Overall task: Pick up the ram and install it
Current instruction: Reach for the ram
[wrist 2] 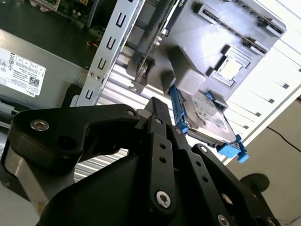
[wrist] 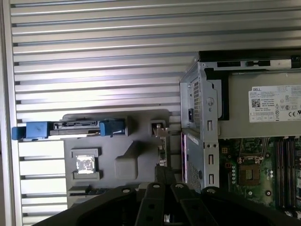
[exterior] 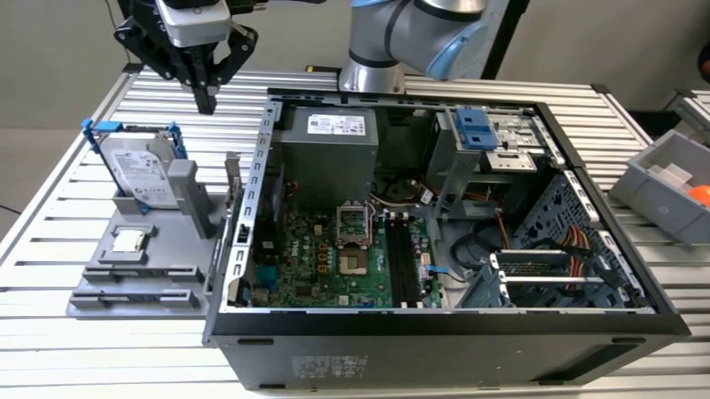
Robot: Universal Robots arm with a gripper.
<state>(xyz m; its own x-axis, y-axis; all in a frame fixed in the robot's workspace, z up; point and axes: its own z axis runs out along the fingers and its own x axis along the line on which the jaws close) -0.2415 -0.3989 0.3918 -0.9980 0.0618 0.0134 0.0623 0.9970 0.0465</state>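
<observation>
Slatted metal table (exterior: 50, 224) under everything, with the open computer case (exterior: 444, 341) taking up most of it. Your claw (exterior: 205, 105) hangs above the table's far side, over the gray holder (exterior: 133, 291), and from what I can see it's pinched narrow with nothing in it. The ram (exterior: 233, 187) sits in the long slots at the front of that holder, and a card with a metal bracket stands on edge on the side nearest the case. It's a tight spot: the case wall (exterior: 258, 191) is just beside it, and a gray post (exterior: 184, 195) stands between it and the hard drive (exterior: 145, 170) in its blue-edged bracket. A small square processor chip (exterior: 131, 241) lies flat in the holder too. Inside the case, the black memory slots (exterior: 401, 262) sit next to the processor socket (exterior: 351, 224). There's also a gray bin (exterior: 660, 179) off at the exterior view's right.
</observation>
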